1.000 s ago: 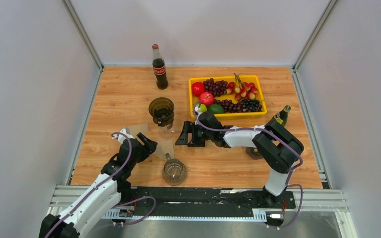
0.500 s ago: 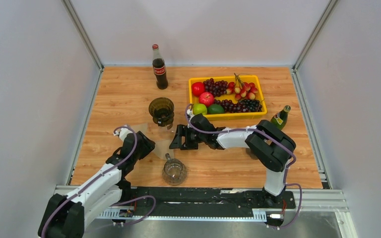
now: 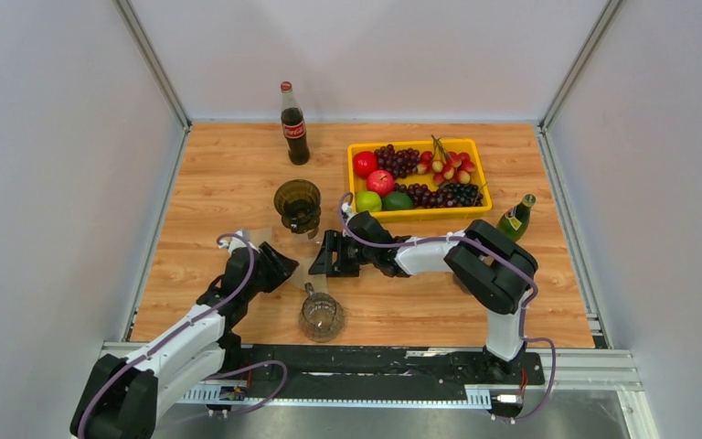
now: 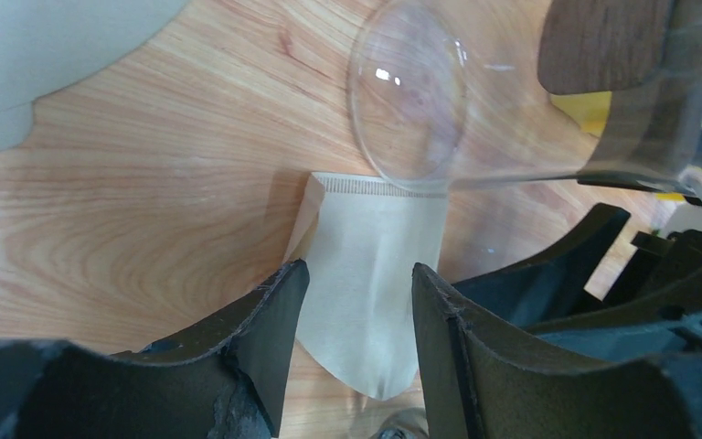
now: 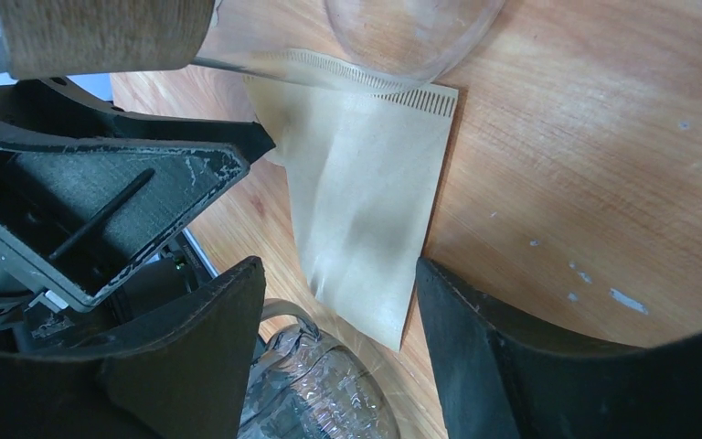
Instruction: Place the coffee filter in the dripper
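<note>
The coffee filter (image 4: 366,247) lies flat between both parted, empty tools, at 3 o'clock of the left tool (image 4: 358,274) and 9 o'clock of the right tool (image 5: 340,267).

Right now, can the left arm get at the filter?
Probably yes: the filter lies flat between the open jaws of the left gripper, that part uncovered. The dripper overlaps its far edge, and the right gripper straddles it too.
</note>
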